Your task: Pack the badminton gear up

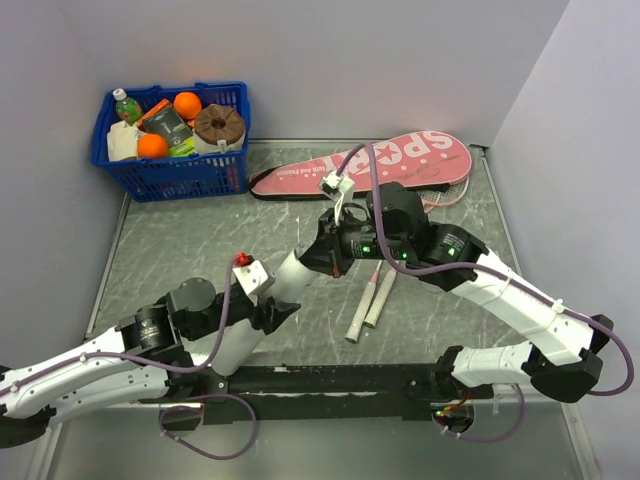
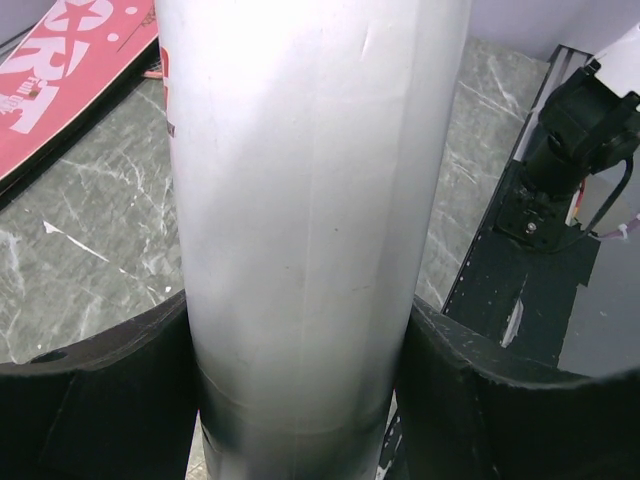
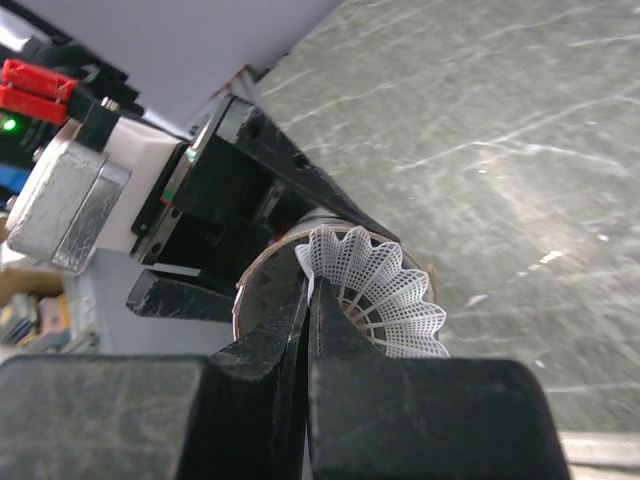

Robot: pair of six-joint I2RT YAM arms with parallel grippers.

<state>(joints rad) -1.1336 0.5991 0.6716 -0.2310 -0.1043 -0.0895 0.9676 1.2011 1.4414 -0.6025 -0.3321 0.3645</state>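
Black fingers (image 2: 90, 400) of the left gripper (image 2: 300, 400) clasp the long white cardboard tube (image 2: 310, 200) from either side. The tube fills the left wrist view and runs up and away over the grey marbled table (image 2: 90, 250). A corner of the pink racket-shaped "SPORT" case (image 2: 70, 70) shows at the upper left. The tube's wall looks smooth and glossy, so a sideways push at its far end could turn or slide it in that grasp.

In the right wrist view, the right gripper (image 3: 308, 300) is pinched shut, seemingly on the rim of a small white shuttlecock with a netted skirt (image 3: 385, 300). It holds the shuttlecock right at the tube's dark mouth (image 3: 262, 290). The skirt flares about as wide as the opening. If it goes in off-centre it may catch on the rim and crumple, or spring free and drop to the table. I cannot tell where the cork end points.

From the top camera, both arms meet mid-table, the left gripper (image 1: 272, 312) around the tube (image 1: 295, 272) and the right gripper (image 1: 338, 255) at its upper end. Two thin rackets with white handles (image 1: 368, 300) lie just beneath the right arm, so a low sweep could knock them. The pink case (image 1: 400, 160) lies flat at the far edge. A blue plastic basket of oranges and bottles (image 1: 170, 170) stands well apart in the far left corner.
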